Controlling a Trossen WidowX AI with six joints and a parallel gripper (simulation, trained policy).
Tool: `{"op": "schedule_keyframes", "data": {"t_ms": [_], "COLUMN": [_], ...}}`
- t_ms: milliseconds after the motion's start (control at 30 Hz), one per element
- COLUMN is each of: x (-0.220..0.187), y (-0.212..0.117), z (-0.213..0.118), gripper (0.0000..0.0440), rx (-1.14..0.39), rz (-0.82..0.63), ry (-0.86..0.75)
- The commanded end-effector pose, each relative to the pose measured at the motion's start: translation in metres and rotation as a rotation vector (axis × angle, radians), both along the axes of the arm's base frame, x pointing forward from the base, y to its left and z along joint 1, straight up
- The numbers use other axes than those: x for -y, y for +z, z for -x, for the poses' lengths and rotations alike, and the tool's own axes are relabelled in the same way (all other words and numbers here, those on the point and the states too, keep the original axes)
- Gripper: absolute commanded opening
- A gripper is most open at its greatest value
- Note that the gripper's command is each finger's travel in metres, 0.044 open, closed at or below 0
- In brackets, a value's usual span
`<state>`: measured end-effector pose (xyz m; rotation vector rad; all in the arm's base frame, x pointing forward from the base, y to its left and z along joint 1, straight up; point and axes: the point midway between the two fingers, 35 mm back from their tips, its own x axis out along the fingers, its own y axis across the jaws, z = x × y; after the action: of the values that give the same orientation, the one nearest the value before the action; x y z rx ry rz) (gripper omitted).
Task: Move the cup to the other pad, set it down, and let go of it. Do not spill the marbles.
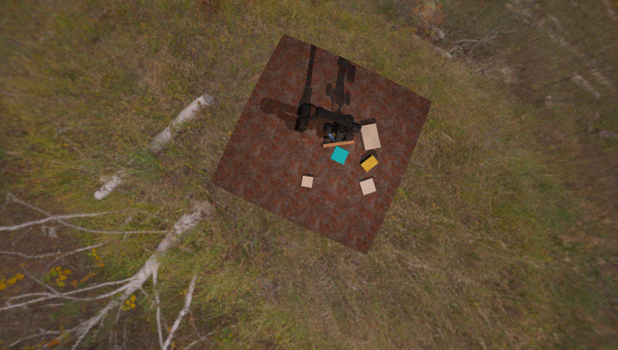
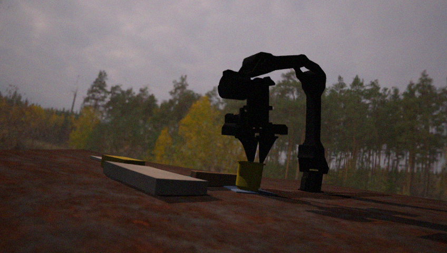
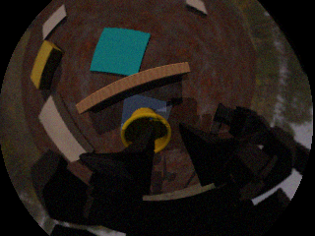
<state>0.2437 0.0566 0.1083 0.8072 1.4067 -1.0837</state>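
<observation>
On the desk [image 1: 268, 152] [image 2: 94, 219] [image 3: 221, 49], the claw [image 1: 338, 133] [image 2: 255, 162] [image 3: 166, 126] pointed down, fingers partly apart, holding nothing. The teal pad [image 1: 339, 154] [image 3: 120, 51] lay upper left in the wrist view; on the blue pad [image 1: 331, 135] [image 2: 232, 188] [image 3: 133, 108], near centre, stood the cup [image 2: 249, 177] [image 3: 127, 133]. Its right rim seemed to lie between the fingertips; its mouth faced up, long axis vertical.

The mottled red-brown surface [image 1: 268, 160] [image 2: 94, 216] [image 3: 217, 54] carries, near the top frame's centre, a teal pad [image 1: 339, 154] [image 3: 120, 51], an orange bar [image 1: 338, 144] [image 2: 213, 178] [image 3: 135, 85] and, rightward, a yellow block [image 1: 369, 162] [image 2: 124, 159] [image 3: 45, 65].
</observation>
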Motion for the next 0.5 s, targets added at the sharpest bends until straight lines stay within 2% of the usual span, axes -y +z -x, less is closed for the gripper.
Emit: {"op": "schedule_keyframes", "data": {"t_ms": [0,300,333,467], "x": [0.000,0.000,0.000,0.001], "y": [-0.012,-0.041,-0.044,-0.049], "z": [0.002,0.005,0.005,0.003], "gripper": [0.0172,0.0169,0.0160,0.0072], "rx": [-0.011,-0.026,-0.026,-0.013], "rz": [0.010,0.009,0.006,0.005], "ry": [0.010,0.061,0.068,0.100]}}
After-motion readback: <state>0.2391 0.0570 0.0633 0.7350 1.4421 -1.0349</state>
